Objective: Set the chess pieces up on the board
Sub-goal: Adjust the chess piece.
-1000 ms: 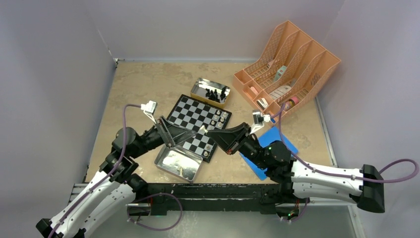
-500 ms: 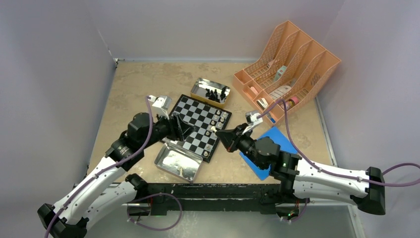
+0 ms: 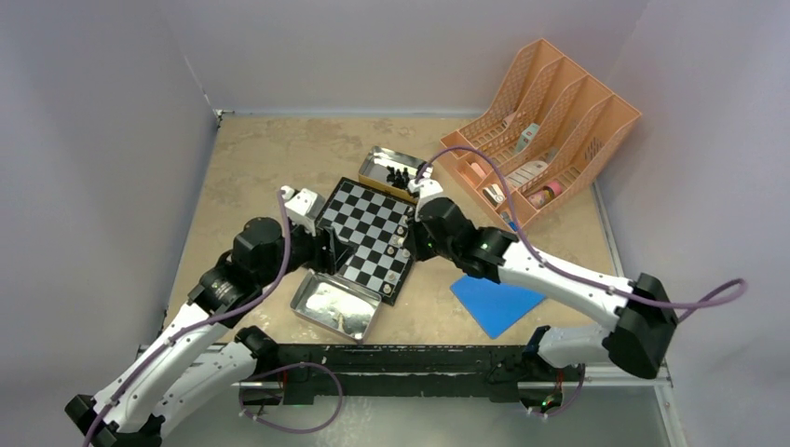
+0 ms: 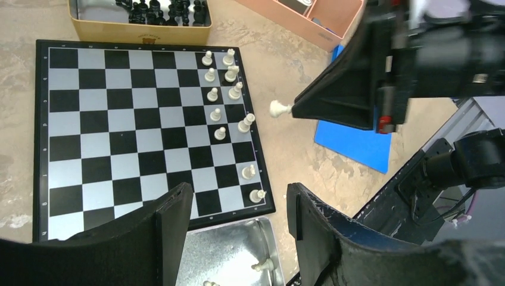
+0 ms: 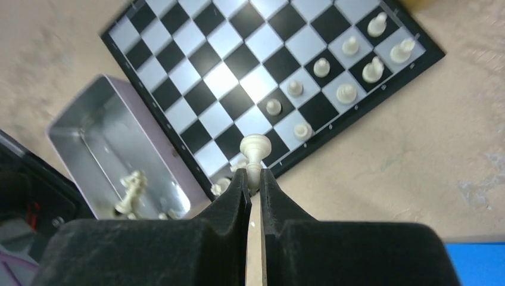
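The right hand [image 5: 253,179] pinches a cream pawn [image 5: 254,148] by its head end, at the lower middle of its wrist view, over the edge of the board [image 5: 232,71] — light, hard and smooth, it could twist out, but a hold at the head leaves the base free to be set down. The left hand [image 4: 235,205] hangs open and empty. The worktop [image 3: 261,158] is flat, mottled tan, with grey walls [image 3: 93,140] close round — little room to swing.

pale lilac walls [image 3: 93,140] enclose a mottled tan tabletop [image 3: 261,158] on three sides under even light
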You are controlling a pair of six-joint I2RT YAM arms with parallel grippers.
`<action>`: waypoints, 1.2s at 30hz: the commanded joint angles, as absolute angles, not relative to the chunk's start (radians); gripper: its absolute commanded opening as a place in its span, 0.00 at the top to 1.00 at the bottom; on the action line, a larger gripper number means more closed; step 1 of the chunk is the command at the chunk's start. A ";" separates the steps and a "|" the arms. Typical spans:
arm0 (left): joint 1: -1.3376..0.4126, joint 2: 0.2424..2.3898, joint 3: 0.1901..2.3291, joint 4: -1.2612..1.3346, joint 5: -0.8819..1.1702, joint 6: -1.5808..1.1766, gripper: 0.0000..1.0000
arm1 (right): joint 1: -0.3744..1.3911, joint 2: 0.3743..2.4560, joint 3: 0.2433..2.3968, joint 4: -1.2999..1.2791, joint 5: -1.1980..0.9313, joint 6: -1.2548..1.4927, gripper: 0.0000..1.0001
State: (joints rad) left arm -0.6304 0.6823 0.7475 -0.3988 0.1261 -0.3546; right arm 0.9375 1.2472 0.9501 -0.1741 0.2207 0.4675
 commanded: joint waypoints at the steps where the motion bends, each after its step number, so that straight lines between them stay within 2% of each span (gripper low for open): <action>1: -0.629 0.623 0.796 -0.445 0.117 -0.305 0.41 | 0.924 1.353 1.064 -0.353 0.115 0.397 1.00; 14: -0.630 0.416 0.755 -0.500 0.002 -0.285 0.41 | 0.925 1.586 1.218 -0.487 0.093 0.348 1.00; 24: -0.629 0.425 0.753 -0.510 -0.021 -0.274 0.40 | 0.924 1.696 1.273 -0.537 0.190 0.347 1.00; 36: -0.629 0.417 0.747 -0.509 -0.026 -0.273 0.39 | 0.925 1.762 1.298 -0.524 0.189 0.331 0.98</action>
